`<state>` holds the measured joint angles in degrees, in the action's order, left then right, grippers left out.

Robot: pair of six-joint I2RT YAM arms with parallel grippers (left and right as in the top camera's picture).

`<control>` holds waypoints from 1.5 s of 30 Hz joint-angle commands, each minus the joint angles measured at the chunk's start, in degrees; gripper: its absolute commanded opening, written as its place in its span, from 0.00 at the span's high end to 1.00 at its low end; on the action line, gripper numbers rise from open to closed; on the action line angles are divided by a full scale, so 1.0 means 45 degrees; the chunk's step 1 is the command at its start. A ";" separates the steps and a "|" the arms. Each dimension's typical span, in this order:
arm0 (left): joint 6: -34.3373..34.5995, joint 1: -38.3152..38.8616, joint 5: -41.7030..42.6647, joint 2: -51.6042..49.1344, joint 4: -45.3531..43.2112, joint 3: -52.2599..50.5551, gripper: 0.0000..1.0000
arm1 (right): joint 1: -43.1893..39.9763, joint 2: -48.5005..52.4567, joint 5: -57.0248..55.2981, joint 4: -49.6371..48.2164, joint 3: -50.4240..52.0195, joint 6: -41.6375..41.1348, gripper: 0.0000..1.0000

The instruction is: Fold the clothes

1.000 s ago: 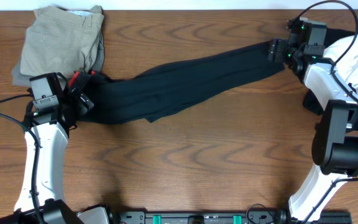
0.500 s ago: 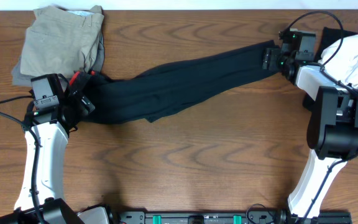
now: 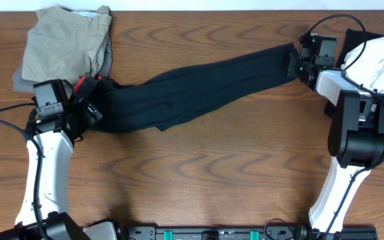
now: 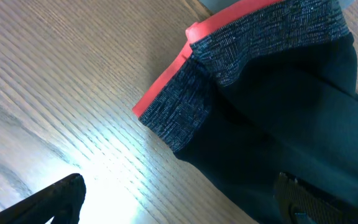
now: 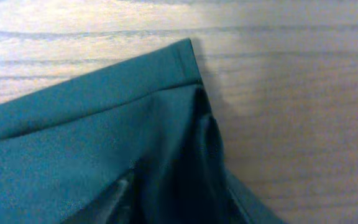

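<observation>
Dark trousers (image 4: 278, 124) lie on the wooden counter (image 4: 55, 74), their grey waistband (image 4: 229, 56) edged red. The hand (image 4: 179, 186) has its fingers (image 4: 61, 196) spread wide, one over bare counter left of the waistband, one below it over dark cloth.

The overhead camera looks straight down from far off on the whole counter (image 3: 199, 180), both arms in frame. The left wrist camera sits close above the left tool (image 3: 85, 99), aimed past its fingertips (image 4: 61, 193) at the dark trousers (image 3: 199, 83) and their red-edged waistband (image 4: 185, 81). The right wrist camera hangs very near the cuff (image 5: 166, 68), just ahead of the right tool (image 3: 292, 61). Both patches also show overhead.
</observation>
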<state>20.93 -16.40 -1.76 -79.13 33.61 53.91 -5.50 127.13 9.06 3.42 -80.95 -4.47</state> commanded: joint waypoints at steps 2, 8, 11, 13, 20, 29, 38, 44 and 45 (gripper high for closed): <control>-0.0121 -0.0063 -0.0136 -0.0087 0.0053 0.0165 0.02 | -0.0097 0.0466 0.0398 0.0622 0.0044 -0.0291 0.78; -0.0121 -0.0063 -0.0136 -0.0087 0.0053 0.0165 0.02 | -0.0597 0.0117 0.0724 0.1234 -0.0146 -0.0573 0.99; -0.0121 -0.0063 -0.0136 -0.0087 0.0049 0.0165 0.02 | -0.0967 -0.0253 0.0719 0.2108 -0.0583 -0.0568 0.99; -0.0121 -0.0063 -0.0136 -0.0087 0.0044 0.0165 0.02 | -0.1205 -0.0500 0.0709 0.2754 -0.0986 -0.0466 0.99; -0.0121 -0.0063 -0.0136 -0.0087 0.0049 0.0165 0.02 | -0.2322 -0.1025 0.0704 0.5372 -0.3021 0.0403 0.99; -0.0117 -0.0063 -0.0087 -0.0087 0.0049 0.0165 0.02 | -0.2895 -0.1030 0.1219 0.7344 -0.4702 0.1273 0.99; -0.0112 -0.0063 0.0253 -0.0087 0.0044 0.0165 0.02 | -0.1797 -0.1345 0.2696 0.8845 -0.5595 0.1875 0.99; -0.0112 -0.0063 0.0248 -0.0087 0.0034 0.0165 0.02 | -0.0146 -0.1690 0.2744 1.0112 -0.5591 0.2200 0.99; -0.0112 -0.0063 0.0248 -0.0087 0.0034 0.0165 0.02 | 0.0209 -0.1690 0.2749 1.0331 -0.5591 0.2200 0.99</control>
<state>20.93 -16.40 -1.26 -79.13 33.63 53.91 -8.45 121.78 19.57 48.64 -104.75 3.66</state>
